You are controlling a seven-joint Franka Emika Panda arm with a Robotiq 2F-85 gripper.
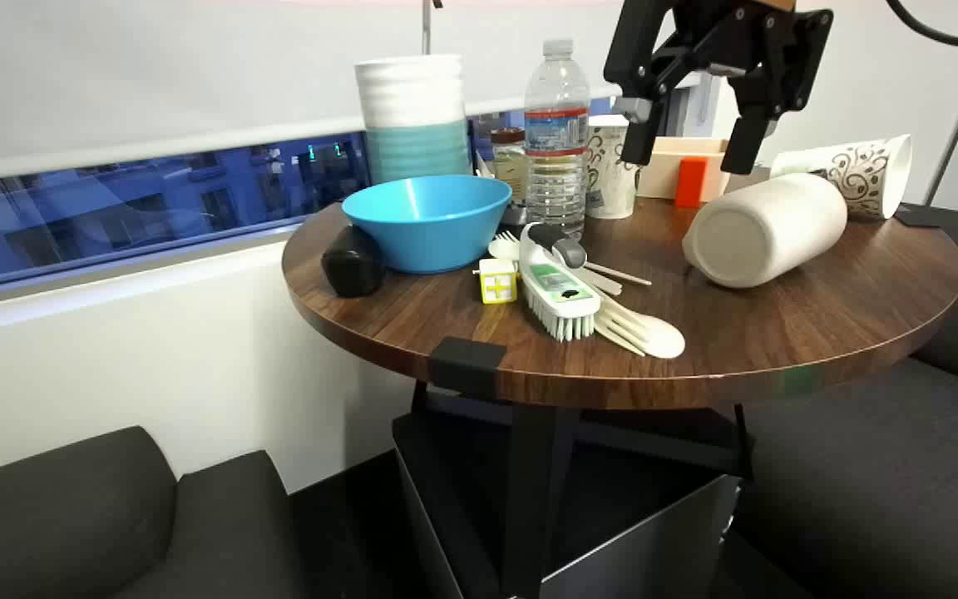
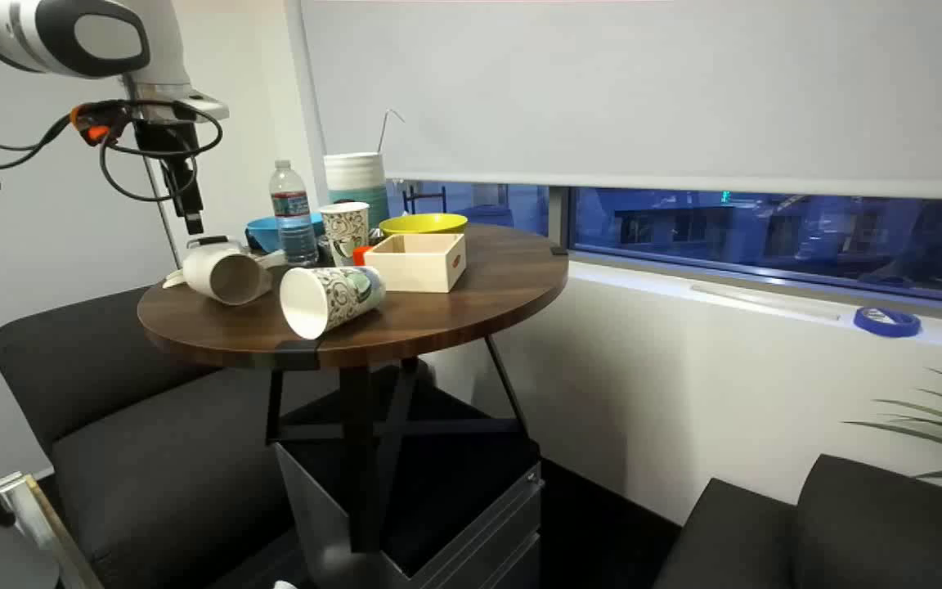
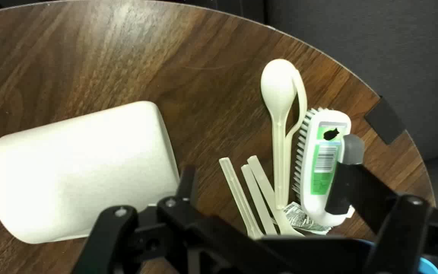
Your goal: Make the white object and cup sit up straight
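- At left on the round wooden table [image 1: 861, 291], in an exterior view, a blue bowl [image 1: 425, 225]; then a scrubbing brush [image 1: 562, 287] beside pale cutlery [image 1: 662, 334].
- The Robotiq gripper [image 1: 687, 162] hangs above the table, fingers parted.
- Below and right of it, the off-white cylindrical container [image 1: 778, 225] lies on its side, base toward that camera; in the wrist view the gripper covers part of its right end. The gap in height between them is hard to judge.
- Rightmost, the patterned paper cup [image 1: 860, 176] lies on its side just past the container, mouth facing right.
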